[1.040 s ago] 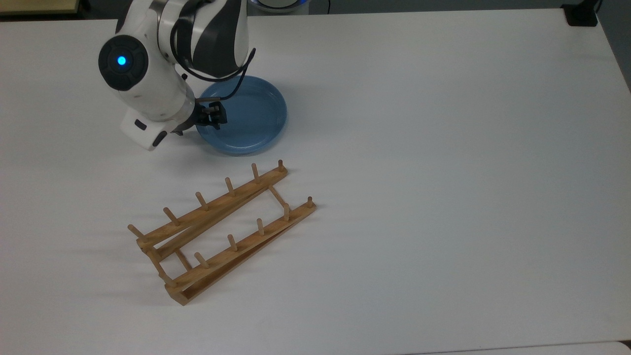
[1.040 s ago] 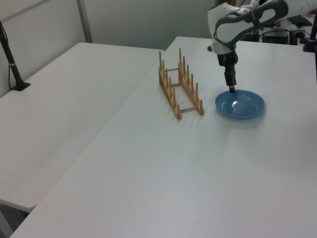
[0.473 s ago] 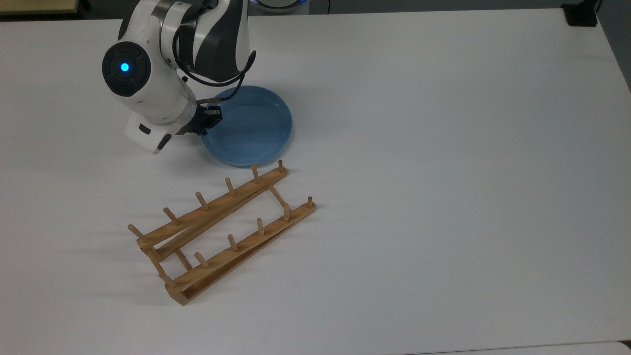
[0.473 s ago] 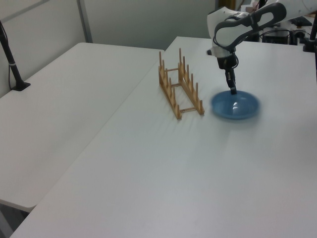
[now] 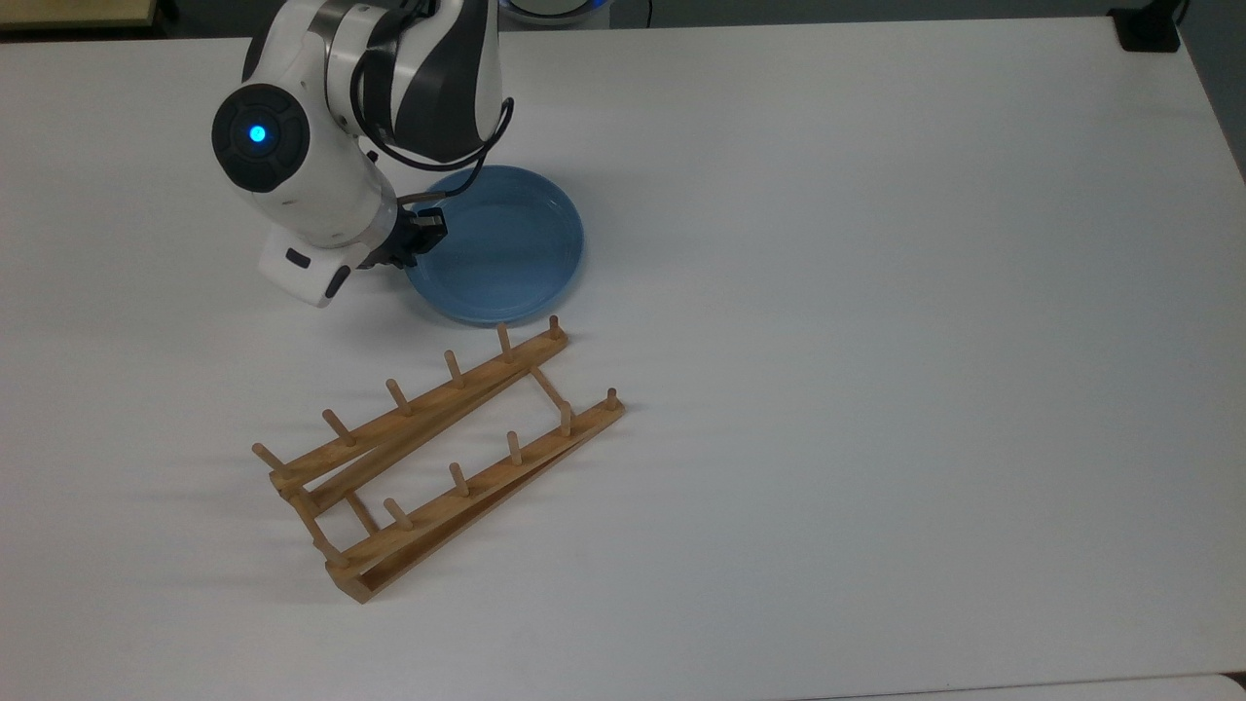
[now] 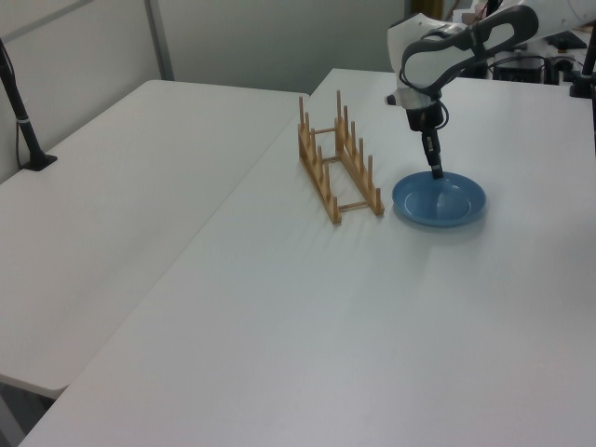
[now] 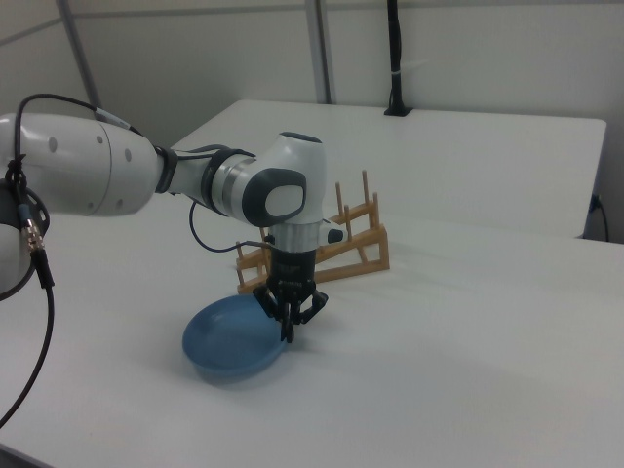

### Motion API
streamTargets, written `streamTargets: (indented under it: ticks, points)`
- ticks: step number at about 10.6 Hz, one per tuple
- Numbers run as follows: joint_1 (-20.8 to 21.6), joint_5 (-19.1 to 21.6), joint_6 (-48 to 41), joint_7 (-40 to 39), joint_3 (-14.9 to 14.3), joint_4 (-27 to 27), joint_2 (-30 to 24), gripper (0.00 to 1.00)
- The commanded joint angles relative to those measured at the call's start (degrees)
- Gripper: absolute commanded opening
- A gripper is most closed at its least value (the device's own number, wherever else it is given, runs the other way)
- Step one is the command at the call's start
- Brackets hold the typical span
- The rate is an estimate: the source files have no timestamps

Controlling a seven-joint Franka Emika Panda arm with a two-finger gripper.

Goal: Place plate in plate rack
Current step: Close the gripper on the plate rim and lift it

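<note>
The light-blue plate (image 5: pixel 506 248) lies close to the far end of the wooden plate rack (image 5: pixel 438 458) in the top view, almost touching its end peg. My gripper (image 5: pixel 421 239) points down and is shut on the plate's rim at the top view's left. From the left view, the gripper (image 6: pixel 437 171) stands on the plate (image 6: pixel 440 199) just right of the rack (image 6: pixel 337 168). In the right view the gripper (image 7: pixel 290 330) pinches the rim of the plate (image 7: pixel 229 341), with the rack (image 7: pixel 331 249) behind it.
The white table (image 5: pixel 876 341) stretches wide to the top view's right. A black mount (image 5: pixel 1149 29) sits at its far right corner. In the left view a second table carries a black pole (image 6: pixel 23 121).
The gripper and the plate have slid together toward the rack's end, rightward and downward in the top view. The rack has not moved.
</note>
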Motion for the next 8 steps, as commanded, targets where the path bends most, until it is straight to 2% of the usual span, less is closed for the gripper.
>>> streamTargets:
  ticks: [1,4,7,8]
  points:
    - [0.00,0.25,-4.66,-6.75,-0.98,-0.23,-4.13,0.00]
    - [-0.44,0.42,-5.04,-10.38,-5.11,3.37,-10.38,0.00]
    - [-0.36,0.25,-0.84,-9.94,-7.40,11.80,-11.88,0.00]
    - [-0.09,0.16,3.10,-9.33,-7.40,12.17,-12.93,0.00]
